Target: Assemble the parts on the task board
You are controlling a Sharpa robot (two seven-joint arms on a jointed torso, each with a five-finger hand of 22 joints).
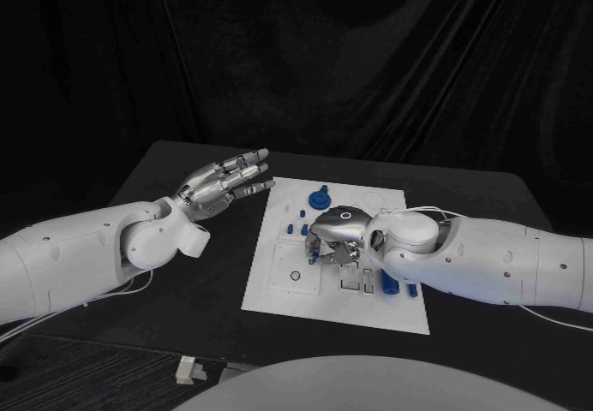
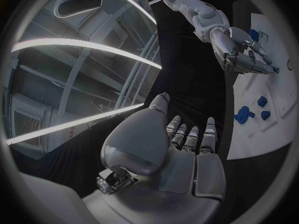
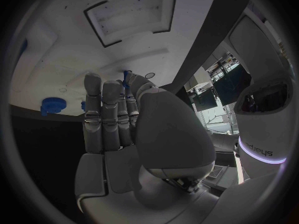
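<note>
From the head view we see the white board (image 1: 278, 282) in the middle of the surface (image 1: 185, 325), with our right hand (image 1: 336, 240) curled down over its centre, and we cannot tell whether those fingers pinch anything. Our left hand (image 1: 226, 183) hangs off the board's left edge, fingers spread and empty. The left wrist view shows blue parts (image 2: 249, 113) lying loose on the board, while the right wrist view shows a blue toothed wheel (image 3: 52, 104) beside the fingers (image 3: 102, 112).

We count: 1 task board (image 1: 274, 287), 2 hands, approx. 7 blue parts visible; 1 small white item (image 1: 187, 369) nr table edge.
</note>
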